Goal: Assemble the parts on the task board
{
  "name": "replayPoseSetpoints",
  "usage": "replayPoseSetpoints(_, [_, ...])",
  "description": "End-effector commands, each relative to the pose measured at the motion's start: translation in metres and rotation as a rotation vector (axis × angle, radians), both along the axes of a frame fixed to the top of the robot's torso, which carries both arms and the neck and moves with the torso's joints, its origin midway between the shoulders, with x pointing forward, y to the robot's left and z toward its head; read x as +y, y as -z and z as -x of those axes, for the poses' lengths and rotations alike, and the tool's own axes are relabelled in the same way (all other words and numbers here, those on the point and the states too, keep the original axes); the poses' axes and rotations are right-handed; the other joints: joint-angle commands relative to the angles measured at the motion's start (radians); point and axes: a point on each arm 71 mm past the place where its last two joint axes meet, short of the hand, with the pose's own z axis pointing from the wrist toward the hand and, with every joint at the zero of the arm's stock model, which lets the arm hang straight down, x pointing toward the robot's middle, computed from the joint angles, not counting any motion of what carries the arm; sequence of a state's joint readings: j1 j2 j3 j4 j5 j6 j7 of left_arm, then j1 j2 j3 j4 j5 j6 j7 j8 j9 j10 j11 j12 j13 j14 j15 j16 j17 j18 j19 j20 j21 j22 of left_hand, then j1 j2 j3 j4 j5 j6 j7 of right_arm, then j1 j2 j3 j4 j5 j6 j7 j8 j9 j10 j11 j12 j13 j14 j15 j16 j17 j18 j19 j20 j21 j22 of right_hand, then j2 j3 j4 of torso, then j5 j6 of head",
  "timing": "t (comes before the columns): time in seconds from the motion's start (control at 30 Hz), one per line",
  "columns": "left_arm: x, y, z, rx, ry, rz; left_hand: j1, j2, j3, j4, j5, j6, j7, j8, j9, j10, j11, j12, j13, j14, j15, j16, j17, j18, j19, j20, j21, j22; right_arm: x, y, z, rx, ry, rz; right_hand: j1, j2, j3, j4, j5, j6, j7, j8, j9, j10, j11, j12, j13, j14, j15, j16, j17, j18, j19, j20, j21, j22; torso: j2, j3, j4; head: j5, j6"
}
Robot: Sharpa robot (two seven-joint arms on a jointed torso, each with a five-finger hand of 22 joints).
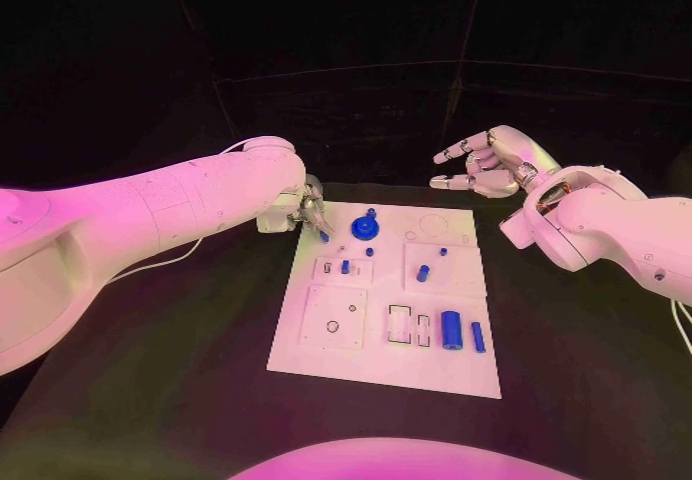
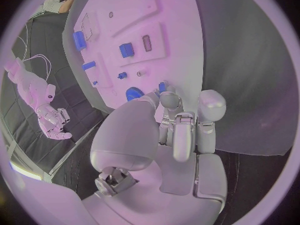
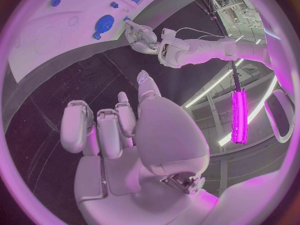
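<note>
Clearly the left hand [image 1: 304, 212], pinching a small blue part [image 1: 323, 236], hovers at the task board [image 1: 346, 355]'s far-left corner; right hand [image 1: 483, 160] spread, farther off.

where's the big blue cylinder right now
In the head view the big blue cylinder lies on the task board near its near right corner, between a white slotted block and a thinner blue pin.

Parts [image 1: 451, 329] lie on the task board [image 1: 325, 355].
</note>
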State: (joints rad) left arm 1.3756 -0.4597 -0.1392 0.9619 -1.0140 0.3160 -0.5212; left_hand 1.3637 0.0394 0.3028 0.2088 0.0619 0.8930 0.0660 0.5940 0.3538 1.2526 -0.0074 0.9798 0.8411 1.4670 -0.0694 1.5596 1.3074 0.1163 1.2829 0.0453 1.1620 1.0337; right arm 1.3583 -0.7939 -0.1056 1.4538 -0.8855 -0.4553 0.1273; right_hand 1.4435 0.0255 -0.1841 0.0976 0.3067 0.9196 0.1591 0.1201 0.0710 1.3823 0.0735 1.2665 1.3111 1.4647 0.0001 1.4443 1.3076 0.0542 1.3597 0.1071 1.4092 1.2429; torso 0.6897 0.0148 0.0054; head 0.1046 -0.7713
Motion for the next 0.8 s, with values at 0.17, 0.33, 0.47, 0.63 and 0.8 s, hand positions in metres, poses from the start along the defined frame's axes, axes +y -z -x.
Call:
replayPoseSetpoints(0.17, [0.001,-0.004,0.009,0.015,-0.046,0.103,-0.033,-0.025,0.144,-0.094,-0.006,-0.005,0.001,0.021,0.014,0.014,-0.003,-0.001,-0.002,0.099,0.000,0.001,0.243,0.006,-0.003,-0.002,-0.006,0.004,0.000,-0.001,-0.001,-0.001,-0.012,-0.004,0.008,0.002,-0.002,-0.008,0.010,-0.002,-0.001,0.005,-0.001,-0.003,-0.005,-0.003,-0.001,0.053,-0.006,-0.009,0.023,0.020,-0.004,-0.002,-0.008,-0.002,-0.002,0.0008,0.0034,0.002,-0.003])
replayPoseSetpoints(0.33, [0.006,-0.009,0.016,0.003,-0.055,0.126,-0.049,-0.035,0.163,-0.096,-0.009,-0.006,-0.001,0.030,0.020,0.015,-0.003,0.000,-0.004,0.099,0.000,0.000,0.242,0.007,-0.003,-0.003,-0.008,0.003,0.000,-0.001,-0.001,-0.001,-0.019,-0.007,0.015,0.004,-0.001,-0.012,0.012,-0.002,-0.001,0.005,-0.001,-0.004,-0.005,-0.004,-0.002,0.053,-0.006,-0.010,0.022,0.020,-0.004,-0.003,-0.008,-0.002,-0.003,0.0016,0.0050,0.003,-0.003])
replayPoseSetpoints(0.47, [0.012,-0.014,0.024,-0.025,-0.063,0.153,-0.055,-0.046,0.185,-0.105,-0.010,-0.007,-0.004,0.040,0.026,0.018,-0.006,0.003,-0.003,0.099,-0.002,0.001,0.243,0.007,-0.002,-0.004,-0.007,0.006,-0.001,-0.001,-0.001,0.000,-0.021,-0.008,0.015,0.004,-0.001,-0.012,0.012,-0.002,-0.001,0.005,-0.001,-0.004,-0.005,-0.004,-0.002,0.053,-0.006,-0.010,0.022,0.020,-0.004,-0.003,-0.008,-0.002,-0.005,0.0018,0.0075,0.004,-0.002])
replayPoseSetpoints(0.63, [0.017,-0.017,0.034,-0.056,-0.070,0.182,-0.064,-0.059,0.212,-0.113,-0.010,-0.009,-0.005,0.049,0.032,0.020,-0.007,0.003,-0.005,0.099,-0.004,0.000,0.243,0.006,-0.001,-0.006,-0.008,0.007,-0.001,-0.001,-0.001,0.001,-0.021,-0.008,0.016,0.005,-0.001,-0.013,0.013,-0.002,-0.001,0.005,-0.001,-0.004,-0.005,-0.005,-0.002,0.053,-0.006,-0.010,0.022,0.020,-0.005,-0.003,-0.009,-0.004,-0.004,0.0016,0.0067,0.004,0.002])
replayPoseSetpoints(0.8, [0.020,-0.018,0.045,-0.092,-0.050,0.181,-0.071,-0.073,0.237,-0.122,-0.010,-0.010,-0.007,0.058,0.038,0.023,-0.009,0.002,-0.007,0.099,-0.005,0.001,0.244,0.007,0.000,-0.007,-0.009,0.008,-0.002,-0.001,-0.001,0.002,-0.024,-0.007,0.017,0.005,-0.001,-0.013,0.013,-0.002,-0.001,0.005,-0.001,-0.005,-0.005,-0.006,-0.003,0.053,-0.006,-0.011,0.022,0.020,-0.005,-0.003,-0.009,-0.004,-0.003,0.0006,0.0074,0.007,0.006])
